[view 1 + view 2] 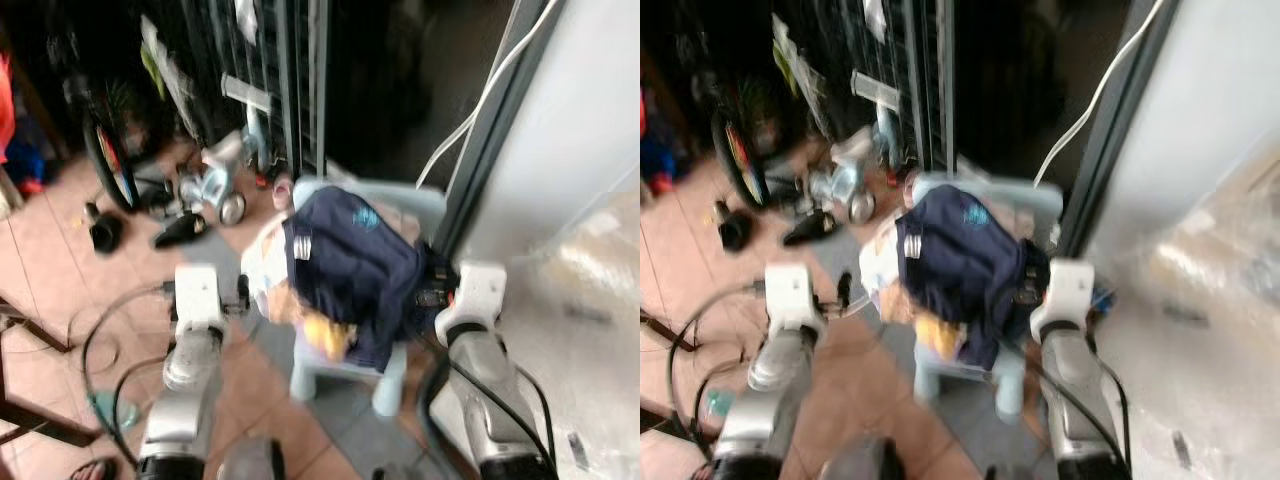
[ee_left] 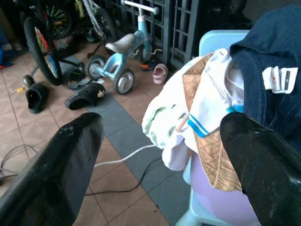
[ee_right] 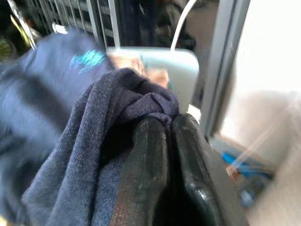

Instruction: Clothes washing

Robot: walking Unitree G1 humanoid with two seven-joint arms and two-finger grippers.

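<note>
L gripper (image 2: 160,155) is spread wide, empty, just beside the clothes (image 1: 340,270) heaped on the chair (image 1: 400,205). R gripper (image 3: 167,141) is clenched on a navy garment (image 3: 94,141) at the pile's right edge. Est. early stage: pickup begun, washing not yet started.

Navy garment (image 1: 355,270) heaped on seemingly pale-blue chair (image 1: 400,205)

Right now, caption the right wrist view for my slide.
Right gripper shut on a fold of the navy garment piled on the pale blue chair.
</note>
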